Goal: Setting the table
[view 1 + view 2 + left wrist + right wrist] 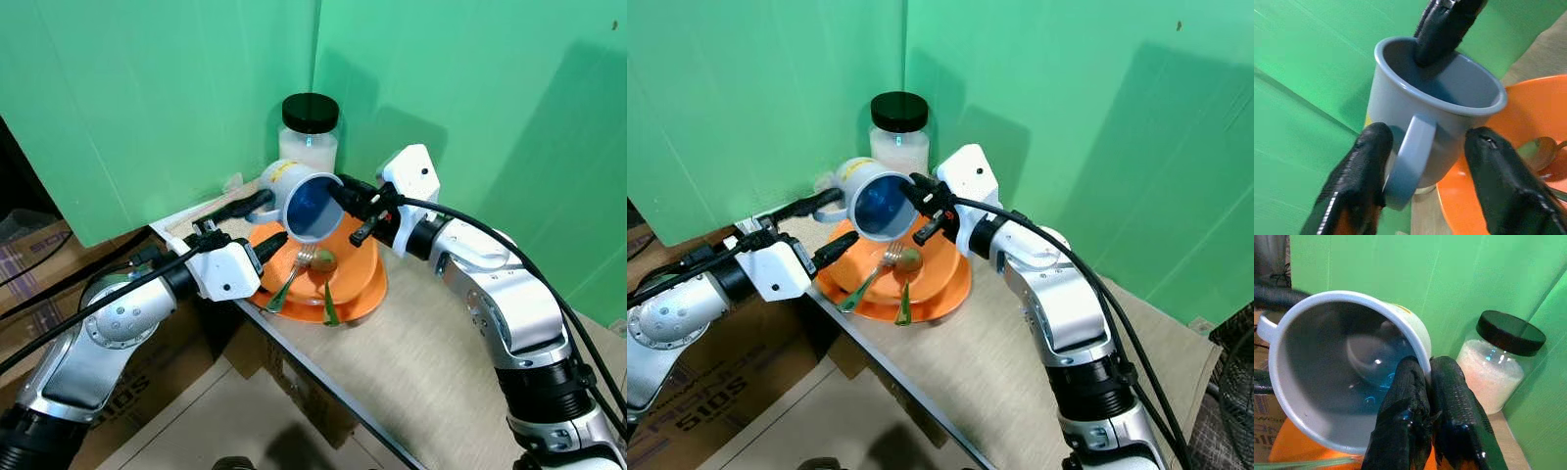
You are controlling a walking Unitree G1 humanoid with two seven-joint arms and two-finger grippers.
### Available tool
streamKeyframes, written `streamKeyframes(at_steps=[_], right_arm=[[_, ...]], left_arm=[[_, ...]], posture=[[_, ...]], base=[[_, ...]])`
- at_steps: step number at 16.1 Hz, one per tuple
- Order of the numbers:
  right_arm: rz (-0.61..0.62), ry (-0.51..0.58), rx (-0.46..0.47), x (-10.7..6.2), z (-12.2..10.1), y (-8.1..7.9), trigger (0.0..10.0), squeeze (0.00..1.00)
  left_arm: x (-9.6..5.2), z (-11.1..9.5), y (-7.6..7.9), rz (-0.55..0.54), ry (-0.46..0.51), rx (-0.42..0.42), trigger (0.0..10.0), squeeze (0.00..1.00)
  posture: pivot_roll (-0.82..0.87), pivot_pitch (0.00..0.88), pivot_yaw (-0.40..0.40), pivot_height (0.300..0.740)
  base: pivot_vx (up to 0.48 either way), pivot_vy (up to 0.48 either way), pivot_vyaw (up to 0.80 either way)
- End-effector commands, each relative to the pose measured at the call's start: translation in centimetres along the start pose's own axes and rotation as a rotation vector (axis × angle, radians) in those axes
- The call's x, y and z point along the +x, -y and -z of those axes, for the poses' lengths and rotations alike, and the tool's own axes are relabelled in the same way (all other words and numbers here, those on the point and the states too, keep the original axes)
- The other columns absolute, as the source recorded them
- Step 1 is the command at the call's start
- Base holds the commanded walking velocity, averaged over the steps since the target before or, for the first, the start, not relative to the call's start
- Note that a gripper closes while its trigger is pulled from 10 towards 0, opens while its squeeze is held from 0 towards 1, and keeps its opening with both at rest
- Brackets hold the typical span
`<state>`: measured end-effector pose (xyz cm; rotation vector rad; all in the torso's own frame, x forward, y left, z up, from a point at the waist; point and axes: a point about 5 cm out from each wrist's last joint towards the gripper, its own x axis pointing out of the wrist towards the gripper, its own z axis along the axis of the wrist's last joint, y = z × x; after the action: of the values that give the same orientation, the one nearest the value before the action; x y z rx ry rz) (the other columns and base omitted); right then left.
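Right gripper (1422,396) is clamped on the rim of the mug (299,201), one finger inside the mouth and one on the outer wall. The mug is white outside, blue inside, tipped on its side with its mouth facing the camera, held in the air above the back edge of the orange plate (358,284).

Left gripper (1425,176) is spread wide, its fingers (1364,166) flanking the mug's handle (1410,161); the near finger sits just beside the handle, contact cannot be judged. In the head views the left arm reaches in from the lower left, over the bench's left edge.

The plate rests at the corner of the light wood bench (441,362). On it lie a fork (291,276) with a green handle, a spoon (324,264) with a green handle, the bowl of the spoon near the plate's middle.

A clear jar (310,132) with a black lid, filled with white grains, stands behind the mug against the green wall (147,88). Cardboard boxes (39,259) lie on the floor to the robot's left.
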<state>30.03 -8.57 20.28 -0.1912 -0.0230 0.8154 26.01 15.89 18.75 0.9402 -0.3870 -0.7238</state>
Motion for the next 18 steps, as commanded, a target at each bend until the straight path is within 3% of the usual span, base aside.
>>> streamKeyframes(at_steps=[1, 6, 8, 9, 10, 11, 18], right_arm=[[-0.064, -0.008, -0.010, 0.6, 0.0, -0.9, 0.0, 0.00], [-0.070, -0.002, -0.012, 0.7, -0.2, -1.0, 0.0, 0.00], [-0.065, 0.007, 0.005, 0.5, -0.3, -0.9, 10.0, 0.00], [-0.063, 0.010, 0.011, 0.5, -0.4, -0.9, 10.0, 0.00], [-0.053, 0.011, 0.020, 0.4, -0.4, -0.8, 10.0, 0.83], [-0.044, 0.010, 0.024, 0.4, -0.4, -0.7, 10.0, 1.00], [-0.010, 0.025, 0.023, 0.4, -0.6, -0.4, 10.0, 1.00]], left_arm=[[0.2, -1.2, -0.9, -0.038, 0.049, 0.021, 0.0, 0.00], [0.1, -0.9, -1.3, -0.072, 0.026, 0.016, 0.0, 0.00], [0.2, -0.8, -1.8, -0.102, 0.018, -0.002, 0.0, 0.00], [0.2, -0.8, -1.9, -0.106, 0.016, -0.006, 0.0, 0.00], [0.1, -0.7, -2.0, -0.114, 0.012, -0.009, 0.0, 0.00], [0.1, -0.7, -2.0, -0.118, 0.010, -0.014, 0.0, 0.00], [0.0, -0.1, -2.2, -0.136, -0.018, -0.028, 0.0, 0.00]], posture=[[0.16, 0.000, -0.039, 0.740], [0.16, 0.000, -0.034, 0.740], [0.16, 0.000, -0.029, 0.740], [0.16, 0.000, -0.027, 0.740], [0.15, 0.000, -0.026, 0.740], [0.15, 0.000, -0.022, 0.740], [0.15, 0.000, -0.017, 0.740]], base=[[0.000, 0.000, 0.00], [0.000, 0.000, 0.00], [0.000, 0.000, 0.00], [0.000, 0.000, 0.00], [0.000, 0.000, 0.00], [0.000, 0.000, 0.00], [0.000, 0.000, 0.00]])
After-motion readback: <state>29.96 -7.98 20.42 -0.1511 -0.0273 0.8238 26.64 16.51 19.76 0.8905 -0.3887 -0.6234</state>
